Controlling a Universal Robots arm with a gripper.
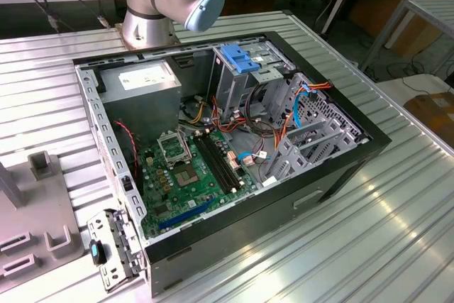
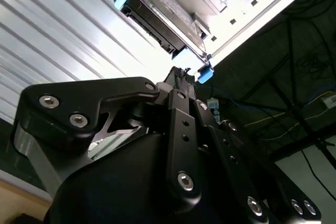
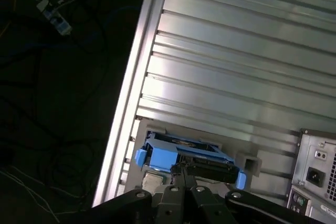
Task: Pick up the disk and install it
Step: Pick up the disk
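Note:
The disk (image 3: 181,156) is a dark grey drive in a light-blue carrier rail. It rests on a grey fixture (image 3: 252,163) near the edge of the ribbed table. In the second wrist view the disk (image 2: 160,17) lies just beyond my black gripper (image 2: 181,73). My gripper (image 3: 182,170) is shut, fingertips together, with nothing between them. They point at one end of the disk's dark long side; whether they touch it I cannot tell. The open computer case (image 1: 340,168) stands mid-table, its grey drive cage (image 1: 245,79) upright at the back.
The ribbed metal table (image 1: 369,246) ends close to the fixture, with dark floor and cables (image 3: 52,17) past the edge. The case's rear panel with a power socket (image 3: 315,174) stands beside the fixture. Another part of the grey fixture (image 1: 35,235) shows at the exterior view's left.

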